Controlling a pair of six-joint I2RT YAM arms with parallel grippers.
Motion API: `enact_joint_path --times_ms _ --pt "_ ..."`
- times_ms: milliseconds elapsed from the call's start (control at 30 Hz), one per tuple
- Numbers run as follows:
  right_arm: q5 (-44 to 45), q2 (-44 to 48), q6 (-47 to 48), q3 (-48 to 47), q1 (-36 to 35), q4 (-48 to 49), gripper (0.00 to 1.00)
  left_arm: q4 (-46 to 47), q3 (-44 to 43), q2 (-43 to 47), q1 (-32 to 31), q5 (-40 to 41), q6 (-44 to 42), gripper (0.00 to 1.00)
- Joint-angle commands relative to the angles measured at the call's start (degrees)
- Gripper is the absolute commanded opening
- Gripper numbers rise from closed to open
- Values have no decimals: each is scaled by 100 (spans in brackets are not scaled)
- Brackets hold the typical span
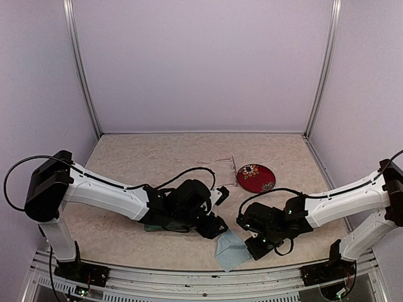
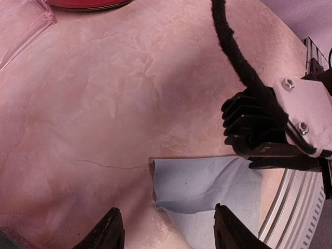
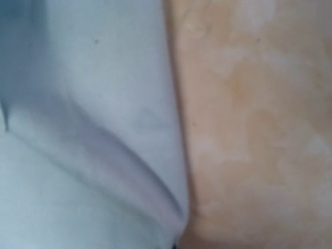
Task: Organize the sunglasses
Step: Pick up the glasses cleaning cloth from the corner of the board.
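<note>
The pale clear pair of sunglasses [image 1: 223, 170] lies on the table behind both arms, and its frame shows in the left wrist view [image 2: 28, 28] at the top left. The red-pink pair is not in view. My left gripper [image 1: 220, 228] is open and empty, its fingertips [image 2: 115, 218] low over the left edge of a light-blue cloth [image 2: 202, 189]. My right gripper [image 1: 250, 240] is down at the cloth's right edge [image 1: 230, 250]. Its fingers do not show in its own wrist view, which is filled by the cloth [image 3: 88, 129] and bare table.
A round red item with a flower pattern [image 1: 255, 178] lies right of the clear glasses. A dark grey-green object [image 1: 158, 226] is partly hidden under my left arm. The right gripper's black body [image 2: 259, 124] is close to my left gripper. The table's metal front edge [image 2: 298, 207] is near.
</note>
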State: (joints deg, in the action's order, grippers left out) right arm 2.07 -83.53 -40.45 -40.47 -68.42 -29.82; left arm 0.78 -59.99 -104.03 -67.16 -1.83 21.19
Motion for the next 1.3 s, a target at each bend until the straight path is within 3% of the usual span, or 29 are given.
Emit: enact_joint_path --times_ms 0,267,467,733,1267 --pt "-229 257 -165 197 56 336 5 139 -476 -488 72 -521 -36 58" --pt "-415 484 -448 626 55 669 13 37 -1130 -1273 159 -825 -97 57" --pt "-594 601 -593 916 57 986 14 -86 -1505 -1703 168 -1016 -169 51" --pt "-569 649 -613 985 57 929 11 -237 -1535 -1795 172 -1087 -169 39" --pt "-442 629 -531 901 65 832 0 -62 -1403 -1669 202 -1280 -79 3"
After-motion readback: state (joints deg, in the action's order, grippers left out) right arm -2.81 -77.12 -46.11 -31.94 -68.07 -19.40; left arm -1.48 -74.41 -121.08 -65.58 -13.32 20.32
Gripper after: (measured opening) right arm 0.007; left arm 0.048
